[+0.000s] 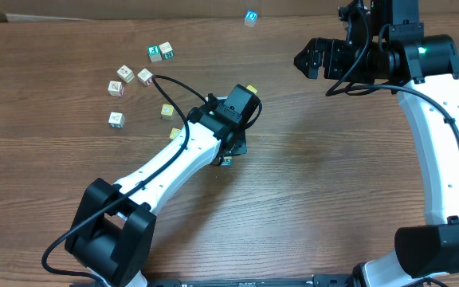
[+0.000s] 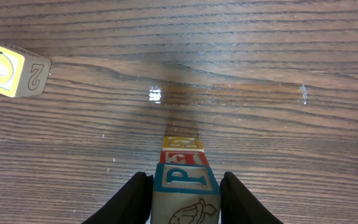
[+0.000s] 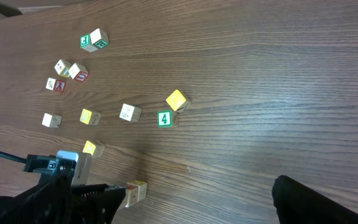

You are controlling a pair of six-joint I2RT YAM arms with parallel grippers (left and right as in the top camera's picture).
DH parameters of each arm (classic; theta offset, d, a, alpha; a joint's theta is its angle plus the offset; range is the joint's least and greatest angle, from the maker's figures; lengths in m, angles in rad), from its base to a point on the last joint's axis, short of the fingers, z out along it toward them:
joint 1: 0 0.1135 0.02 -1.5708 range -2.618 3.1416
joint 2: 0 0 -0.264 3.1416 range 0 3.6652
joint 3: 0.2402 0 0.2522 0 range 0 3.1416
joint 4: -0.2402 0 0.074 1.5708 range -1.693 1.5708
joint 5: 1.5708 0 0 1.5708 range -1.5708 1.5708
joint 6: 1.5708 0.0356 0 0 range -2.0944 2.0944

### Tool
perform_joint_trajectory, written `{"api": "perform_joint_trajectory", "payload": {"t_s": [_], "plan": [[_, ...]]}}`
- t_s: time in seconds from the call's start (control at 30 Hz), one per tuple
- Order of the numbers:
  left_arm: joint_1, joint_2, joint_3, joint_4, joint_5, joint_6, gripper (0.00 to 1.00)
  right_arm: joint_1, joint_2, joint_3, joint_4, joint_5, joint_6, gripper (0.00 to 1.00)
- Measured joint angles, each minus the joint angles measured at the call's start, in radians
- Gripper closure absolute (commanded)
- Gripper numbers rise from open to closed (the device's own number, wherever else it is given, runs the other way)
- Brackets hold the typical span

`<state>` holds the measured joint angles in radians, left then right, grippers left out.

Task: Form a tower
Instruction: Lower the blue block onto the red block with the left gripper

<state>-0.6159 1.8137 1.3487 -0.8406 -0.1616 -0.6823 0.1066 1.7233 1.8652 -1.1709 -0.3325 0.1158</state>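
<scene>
Top cube of tower (image 2: 185,180) clamped in left gripper (image 2: 185,205); lower cubes barely show, left arm (image 1: 174,155) covers most overhead. The right gripper (image 1: 305,57) spread wide, empty.

Left hand (image 2: 185,186) clamped, right hand (image 1: 305,57) splayed

The tower (image 2: 186,190) stands within the left end effector (image 2: 184,177).

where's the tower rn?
Left wrist view, bottom centre: tower sits clamped in the left gripper. Overhead, it's under that gripper, just left of centre, mostly hidden.
</scene>
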Motion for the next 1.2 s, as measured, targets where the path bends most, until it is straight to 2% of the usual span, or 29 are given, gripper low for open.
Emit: {"api": "perform_joint_trajectory", "payload": {"t_s": [0.9,1.2], "plan": [[0.000,0.000,0.000,0.000,0.008,0.001,0.71,0.000,0.000,0.000,0.001,0.000,0.000,0.00],[0.000,0.000,0.000,0.000,0.015,0.001,0.69,0.000,0.000,0.000,0.001,0.000,0.000,0.00]]}}
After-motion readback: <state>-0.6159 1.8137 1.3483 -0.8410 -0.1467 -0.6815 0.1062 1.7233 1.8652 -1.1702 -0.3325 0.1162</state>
